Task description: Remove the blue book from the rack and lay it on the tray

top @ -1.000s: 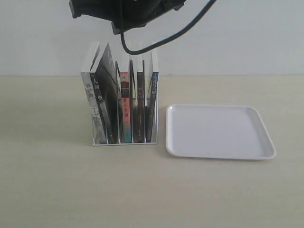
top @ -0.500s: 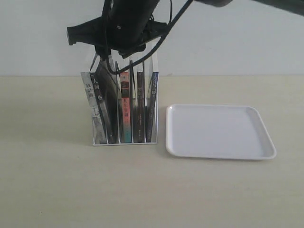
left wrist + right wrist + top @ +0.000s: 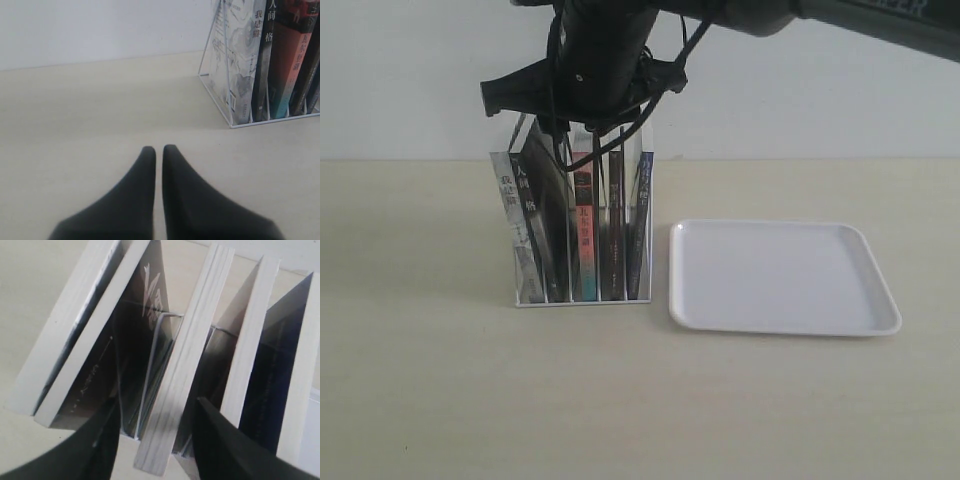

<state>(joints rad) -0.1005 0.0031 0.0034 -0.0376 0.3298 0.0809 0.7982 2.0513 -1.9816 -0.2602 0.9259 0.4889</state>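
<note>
The blue book stands upright at the right end of the white wire rack, nearest the tray. The tray lies flat and bare to the rack's right. My right gripper hangs over the rack's middle, reaching in from the upper right. In the right wrist view it is open, one finger on each side of the middle book's page edge, and the blue book stands two slots away. My left gripper is shut on nothing, low over the table beside the rack.
The rack holds several other books: a grey-white one and a black-spined one lean at the left, then a pink-to-teal spine and a dark spine. A white wall stands behind the table.
The right arm has come down from above the frame's top onto the rack and shifted slightly right. The books and the tray have not moved.
</note>
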